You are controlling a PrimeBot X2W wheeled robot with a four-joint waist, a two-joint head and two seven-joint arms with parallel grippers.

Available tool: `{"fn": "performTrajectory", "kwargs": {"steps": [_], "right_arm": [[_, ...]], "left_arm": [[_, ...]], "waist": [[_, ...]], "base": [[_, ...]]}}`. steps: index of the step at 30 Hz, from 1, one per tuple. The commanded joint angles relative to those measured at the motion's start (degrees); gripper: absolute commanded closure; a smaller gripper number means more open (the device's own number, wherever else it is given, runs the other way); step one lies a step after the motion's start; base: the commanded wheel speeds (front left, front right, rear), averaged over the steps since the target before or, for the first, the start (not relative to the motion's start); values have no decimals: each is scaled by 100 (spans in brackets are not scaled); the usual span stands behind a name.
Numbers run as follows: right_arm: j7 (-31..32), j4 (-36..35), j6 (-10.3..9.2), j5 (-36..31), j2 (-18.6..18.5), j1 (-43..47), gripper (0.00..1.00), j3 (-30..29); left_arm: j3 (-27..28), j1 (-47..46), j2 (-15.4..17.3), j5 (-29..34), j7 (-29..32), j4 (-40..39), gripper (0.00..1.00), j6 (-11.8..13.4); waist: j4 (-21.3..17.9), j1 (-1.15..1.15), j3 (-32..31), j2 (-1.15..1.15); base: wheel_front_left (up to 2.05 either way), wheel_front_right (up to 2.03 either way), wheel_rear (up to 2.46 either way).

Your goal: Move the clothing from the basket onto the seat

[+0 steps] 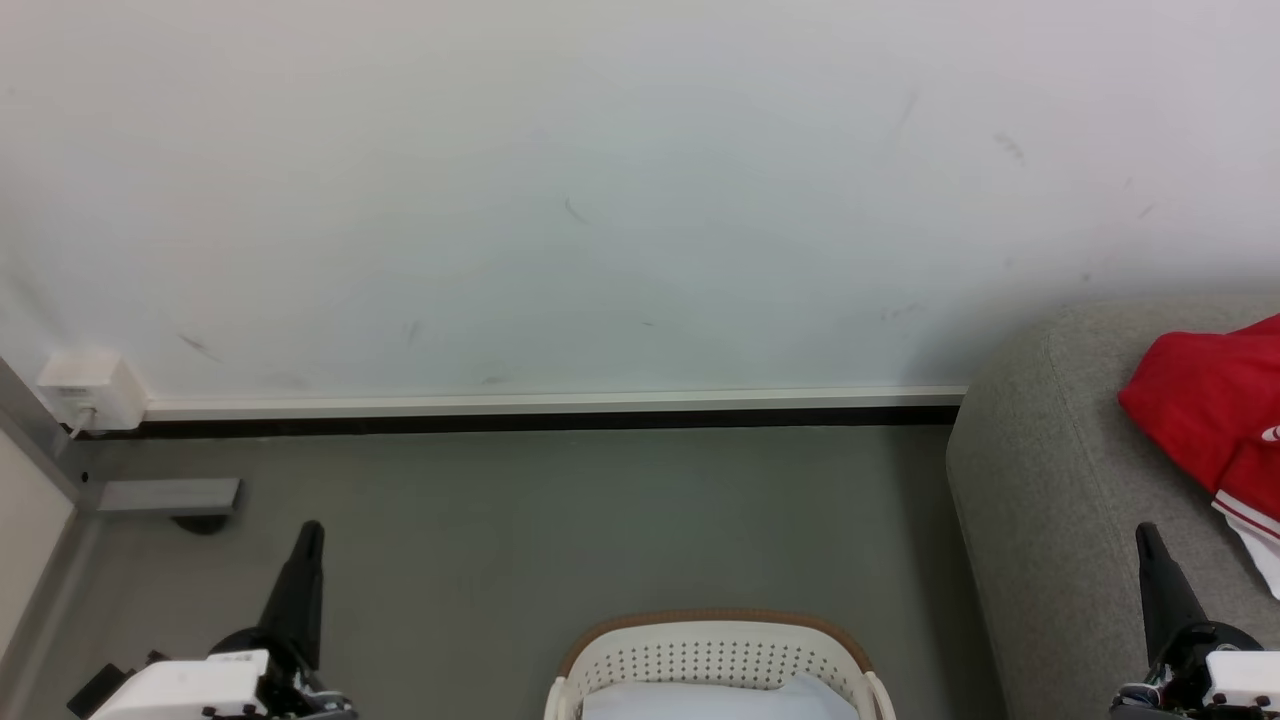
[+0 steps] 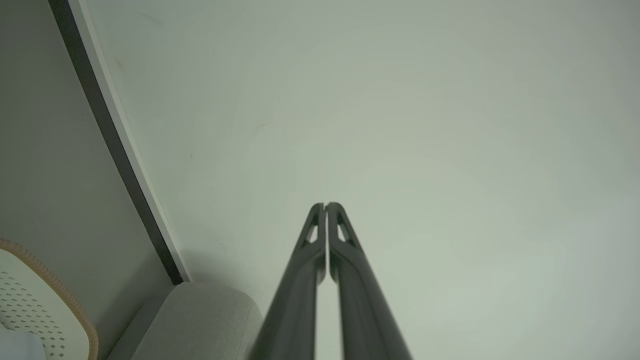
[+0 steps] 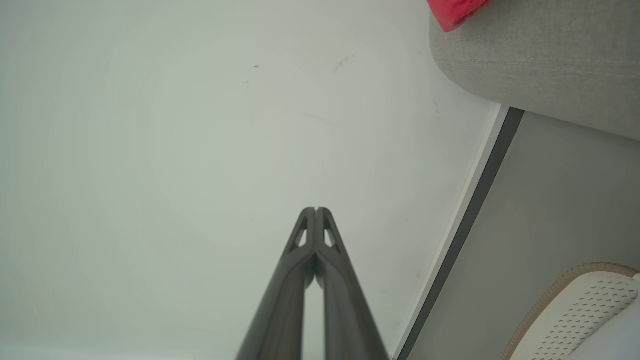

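Left pincer (image 2: 325, 205) pressed together, empty, right pincer (image 3: 316, 209) pressed together, empty, clothing (image 1: 1205, 410) on seat (image 1: 1050, 500)

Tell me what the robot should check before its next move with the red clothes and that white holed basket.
1. Left gripper empty: ok, shut on nothing.
2. Right gripper empty: ok, shut on nothing.
3. Bright red fabric clothing with white striped trim on the large light grey woven seat: ok, it lies there.
4. Cream-white holed plastic basket with brown rim free of red clothing: cannot tell; its far part is in view, with something pale inside.
5. Clothing wholly on the seat: cannot tell; it runs past the picture's edge.
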Motion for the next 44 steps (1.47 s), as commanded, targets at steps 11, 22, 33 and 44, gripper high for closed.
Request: {"fn": "performTrajectory", "kwargs": {"steps": [11,22,33,44], "right_arm": [[-32,-26,-12,40,-46,-39,100,19],[-40,-27,-12,56,-56,-37,100,33],[-56,-28,-12,69,-67,-35,100,47],[-64,-29,-12,86,-80,-33,100,61]], "left_arm": [[16,-40,42,-74,22,-17,100,-14],[16,-40,42,-74,22,-18,100,-14],[15,-40,41,-75,22,-18,100,-14],[15,-40,41,-75,22,-18,100,-14]], "waist": [[0,0,0,0],[0,0,0,0],[0,0,0,0],[0,0,0,0]], "base": [[0,0,0],[0,0,0],[0,0,0],[0,0,0]]}}
